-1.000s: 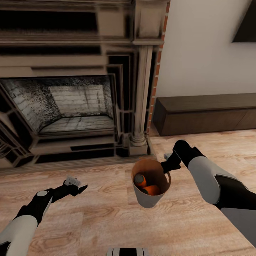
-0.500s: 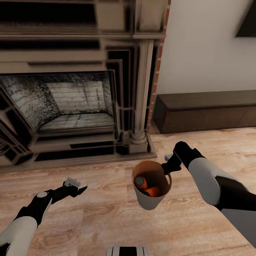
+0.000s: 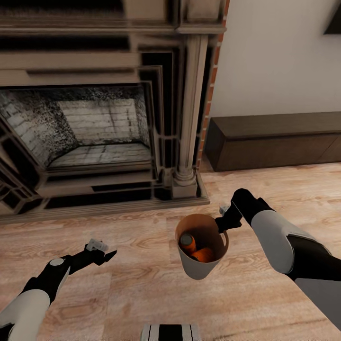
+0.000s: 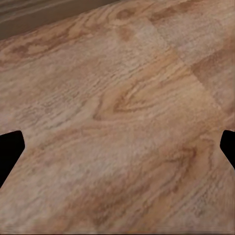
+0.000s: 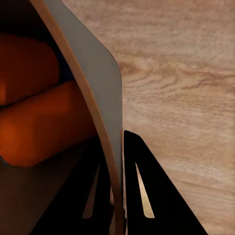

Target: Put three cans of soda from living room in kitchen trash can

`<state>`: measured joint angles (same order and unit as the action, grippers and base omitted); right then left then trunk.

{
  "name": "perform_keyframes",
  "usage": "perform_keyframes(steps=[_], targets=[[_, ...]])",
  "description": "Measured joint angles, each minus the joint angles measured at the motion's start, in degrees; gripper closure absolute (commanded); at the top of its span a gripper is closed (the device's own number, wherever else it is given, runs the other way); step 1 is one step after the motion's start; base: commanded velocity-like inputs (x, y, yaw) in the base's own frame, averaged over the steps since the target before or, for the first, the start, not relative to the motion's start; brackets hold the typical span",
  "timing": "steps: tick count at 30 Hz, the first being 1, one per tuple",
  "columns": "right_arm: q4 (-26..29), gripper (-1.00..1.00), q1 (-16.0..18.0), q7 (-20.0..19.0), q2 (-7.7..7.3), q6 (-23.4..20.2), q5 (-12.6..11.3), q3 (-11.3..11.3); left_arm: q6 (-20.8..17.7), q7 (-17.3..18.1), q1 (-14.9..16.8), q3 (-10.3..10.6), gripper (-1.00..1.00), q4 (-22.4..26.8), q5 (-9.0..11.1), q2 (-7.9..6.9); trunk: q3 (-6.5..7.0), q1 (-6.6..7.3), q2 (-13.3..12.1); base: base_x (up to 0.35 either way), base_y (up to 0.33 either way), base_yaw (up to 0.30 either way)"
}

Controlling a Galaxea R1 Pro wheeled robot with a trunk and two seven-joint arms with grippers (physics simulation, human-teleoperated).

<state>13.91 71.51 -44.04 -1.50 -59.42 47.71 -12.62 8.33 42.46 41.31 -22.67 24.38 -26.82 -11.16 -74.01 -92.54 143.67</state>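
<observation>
The trash can (image 3: 201,246), pale grey outside and brown inside, hangs in the air above the wood plank floor (image 3: 142,284), tilted a little so that its open mouth faces the head camera. Two orange cans of soda (image 3: 196,248) lie inside it, one with its silver top up and the other lower down on its side; in the right wrist view they show as two orange shapes (image 5: 34,107) stacked against the inner wall, with a sliver of dark blue behind them that may be the third can, though it is too small to be sure.

The right gripper (image 3: 222,222) holds the bin by its rim on the side nearest the right arm. From the right wrist view the two black fingers (image 5: 142,196) stand pinched on the thin wall (image 5: 105,98), one inside the bin and one outside, with the rim running up between them.

The left gripper (image 3: 105,253) is well apart from the bin, low over the floor on the other side. Its fingertips (image 4: 10,152) show at the two edges of the left wrist view, spread wide with only bare planks between them.

Behind the bin stands the fireplace (image 3: 99,123), its stone column (image 3: 187,118) almost straight beyond the rim. To the right a long low dark-brown cabinet (image 3: 274,144) runs along the white wall.
</observation>
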Motion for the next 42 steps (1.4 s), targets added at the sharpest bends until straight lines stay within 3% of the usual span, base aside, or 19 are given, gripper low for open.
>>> perform_keyframes(steps=[22,27,34,39,42], targets=[[0.1,1.00,-0.1,-0.2,-0.18,0.0,0.1,0.0,0.2,-0.9,0.0,0.0,-1.00,-0.7,0.0,0.00,-3.99,-0.46,0.2,0.000,0.000,0.000],[0.2,1.00,-0.4,-0.2,-0.25,0.0,0.1,0.0,0.2,-0.9,0.0,0.0,-1.00,-0.7,0.1,0.00,-3.99,-0.45,0.2,0.000,0.000,0.000],[0.3,1.00,-0.4,-0.2,-0.27,0.0,0.1,0.0,0.2,-0.9,0.0,0.0,-1.00,-0.7,0.0,0.00,-5.54,-0.64,0.3,0.000,0.000,0.000],[0.5,1.00,-0.5,-0.2,-0.27,0.1,0.1,0.0,0.3,-0.9,0.0,0.0,-1.00,-0.7,0.1,0.00,-5.54,-0.64,0.3,0.000,0.000,0.000],[0.5,1.00,-0.5,-0.2,-0.26,-0.1,-0.4,-0.2,0.3,-0.9,0.0,0.0,-1.00,-0.7,0.0,0.00,-6.20,-0.72,0.4,0.000,0.000,0.000]])
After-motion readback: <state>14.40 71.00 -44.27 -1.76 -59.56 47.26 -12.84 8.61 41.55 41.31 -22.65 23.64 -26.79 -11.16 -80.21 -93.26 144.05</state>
